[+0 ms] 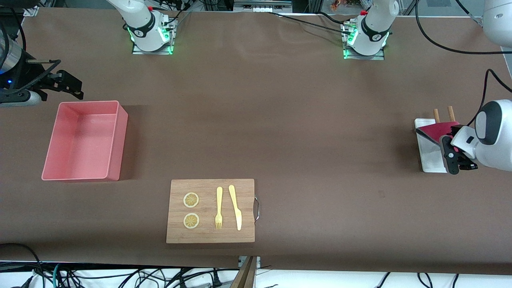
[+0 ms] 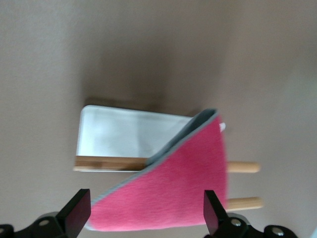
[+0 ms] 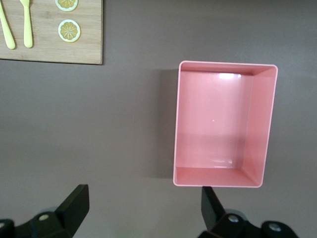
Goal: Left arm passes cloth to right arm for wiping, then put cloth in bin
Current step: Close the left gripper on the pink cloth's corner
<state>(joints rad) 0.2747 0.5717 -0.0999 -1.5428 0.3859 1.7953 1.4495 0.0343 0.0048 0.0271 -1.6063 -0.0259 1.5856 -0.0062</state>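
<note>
The left pincer (image 2: 146, 215), spread open, hovers over the magenta terry cloth (image 2: 173, 193); closing may snag the wooden pegs (image 2: 243, 167) beneath. The right pincer (image 3: 143, 210) waits open beside the pale pink plastic bin (image 3: 224, 124).

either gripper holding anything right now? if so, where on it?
Nothing held. The left gripper hangs open over the cloth, which lies on the white tray. The right gripper waits open beside the bin.

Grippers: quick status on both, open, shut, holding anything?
Left gripper: jaws open, holding nothing, over the cloth on the white tray.
Right gripper: jaws open, empty, above the table beside the bin.
</note>
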